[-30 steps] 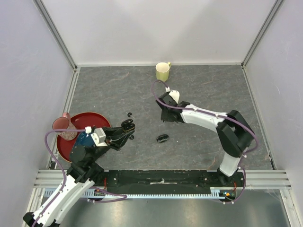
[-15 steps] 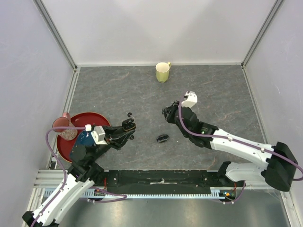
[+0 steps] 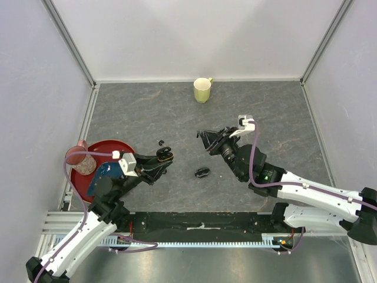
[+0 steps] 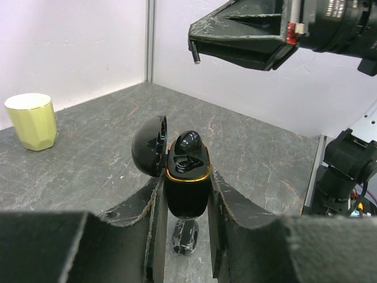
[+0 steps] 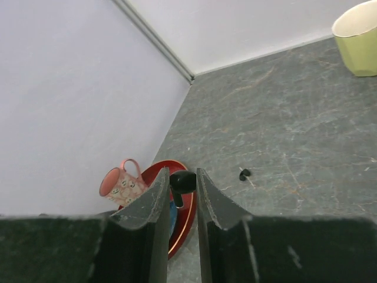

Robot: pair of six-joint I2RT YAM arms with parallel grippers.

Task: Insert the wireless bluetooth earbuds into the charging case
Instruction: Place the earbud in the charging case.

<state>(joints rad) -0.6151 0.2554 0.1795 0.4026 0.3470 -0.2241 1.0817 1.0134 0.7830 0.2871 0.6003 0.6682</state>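
Right gripper point(image 5: 182, 173) pinches earbud point(image 5: 184, 181), left gripper point(image 3: 163, 155) open case point(image 4: 187, 191); cup point(image 3: 202, 89), mug point(image 3: 79, 159), plate point(image 3: 119, 145) around.

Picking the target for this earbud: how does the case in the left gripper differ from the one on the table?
The held charging case stands upright, clamped in the left gripper, lid open; the loose case lies flat, untouched, apparently closed. Both are small, glossy black.

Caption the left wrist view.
Left fingers grip the open charging case, one earbud seated; right fingers hold a second earbud above.
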